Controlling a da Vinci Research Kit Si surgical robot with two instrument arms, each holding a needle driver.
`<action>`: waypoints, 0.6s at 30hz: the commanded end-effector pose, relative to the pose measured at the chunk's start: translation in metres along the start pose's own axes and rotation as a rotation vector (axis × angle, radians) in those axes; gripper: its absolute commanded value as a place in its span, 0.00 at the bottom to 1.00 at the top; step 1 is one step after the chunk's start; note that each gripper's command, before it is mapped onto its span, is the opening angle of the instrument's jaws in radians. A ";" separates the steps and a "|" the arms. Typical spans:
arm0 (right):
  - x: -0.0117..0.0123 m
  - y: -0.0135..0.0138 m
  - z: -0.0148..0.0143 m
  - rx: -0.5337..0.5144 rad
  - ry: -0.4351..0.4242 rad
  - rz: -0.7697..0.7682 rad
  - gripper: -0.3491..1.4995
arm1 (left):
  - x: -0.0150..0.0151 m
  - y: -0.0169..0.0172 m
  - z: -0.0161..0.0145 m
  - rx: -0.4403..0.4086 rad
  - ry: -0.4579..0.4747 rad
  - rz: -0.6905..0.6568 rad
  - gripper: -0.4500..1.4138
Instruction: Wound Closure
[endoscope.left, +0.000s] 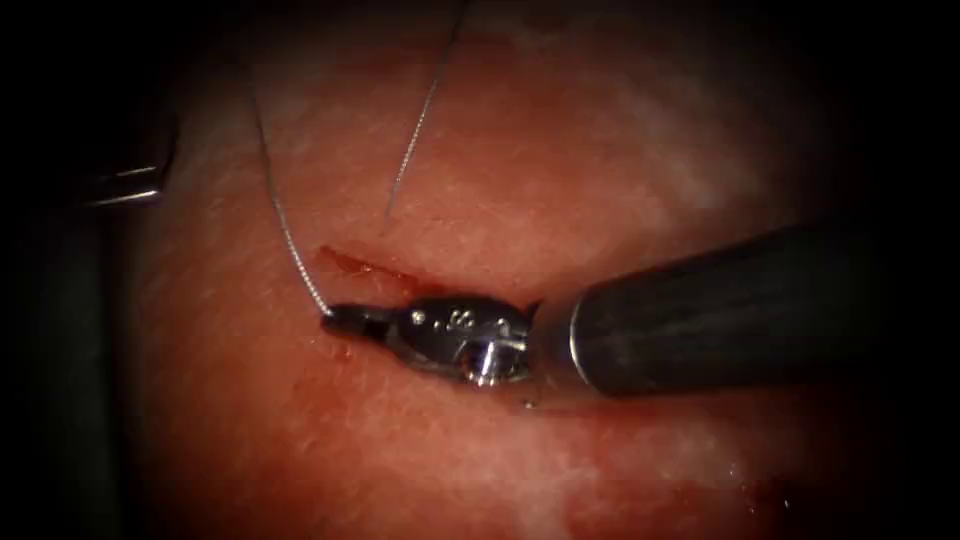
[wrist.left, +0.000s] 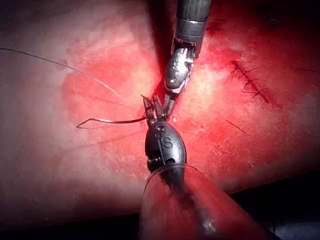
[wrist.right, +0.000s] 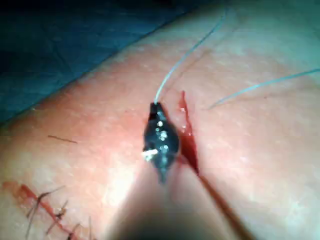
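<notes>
- Tissue (endoscope.left: 620, 150) is seen pink-red, mottled with pale patches.
- Cut (endoscope.left: 365, 265) is marked darker red.
- Thread (endoscope.left: 285, 235) is shown pale grey.
- Right tool (endoscope.left: 335, 320): silver metal, dark grey shaft.

Thin thread (endoscope.left: 285, 235) clamped in right pincer (endoscope.left: 338, 318), short red cut (endoscope.left: 365, 267) just beside, pink tissue (endoscope.left: 560, 170)

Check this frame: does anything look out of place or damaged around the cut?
Nothing damaged. The right tool is shut on the thread beside the left end of the cut. The thread runs into the tissue above the cut, and red fluid lines the cut. What the left tool holds, and where the needle is, I cannot tell.
</notes>
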 end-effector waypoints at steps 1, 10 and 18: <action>-0.0004 -0.0026 -0.0005 0.015 0.002 0.007 0.00 | -0.0012 0.0010 0.0006 -0.006 -0.006 -0.015 0.00; 0.0033 -0.0102 -0.0051 0.057 0.021 0.043 0.00 | -0.0027 0.0013 0.0021 -0.021 -0.016 -0.024 0.00; 0.0068 -0.0127 -0.0067 0.063 0.114 -0.104 0.45 | -0.0022 0.0014 0.0020 -0.027 -0.015 -0.028 0.00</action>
